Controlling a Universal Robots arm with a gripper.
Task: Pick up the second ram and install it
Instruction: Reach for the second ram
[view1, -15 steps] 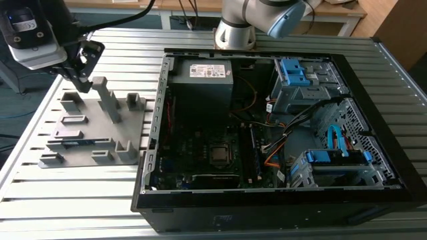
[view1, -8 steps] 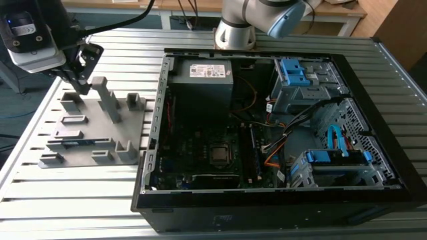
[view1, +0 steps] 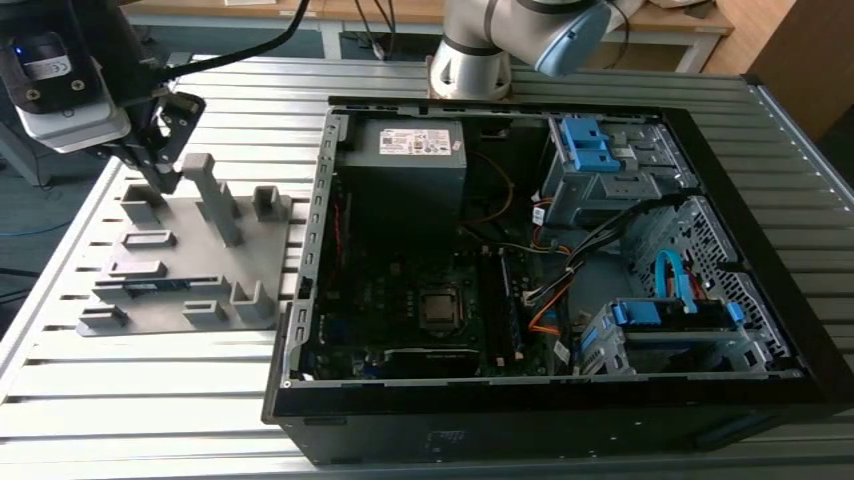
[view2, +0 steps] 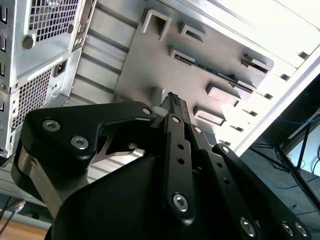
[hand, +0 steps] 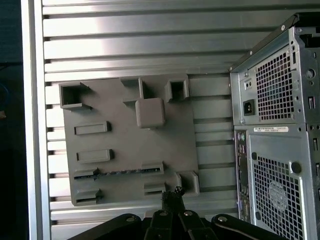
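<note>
The second ram (view1: 142, 288) is a dark blue-green stick standing on its edge in a slot of the grey fixture plate (view1: 187, 265), at the exterior view's left. It also appears as a thin dark strip in both wrist views (hand: 120, 171) (view2: 216, 71). My gripper (view1: 164, 180) hangs over the far end of the plate, well apart from the ram. Its black fingers (hand: 172, 196) are pressed together with nothing between them. The fingertips (view2: 173, 100) point down at the plate's raised blocks.
An open black computer case (view1: 561, 250) lies to the exterior view's right of the plate, with the motherboard, cables and blue drive brackets inside. A tall grey post rises from the plate beside my gripper. Everything rests on a slatted metal table (view1: 160, 370).
</note>
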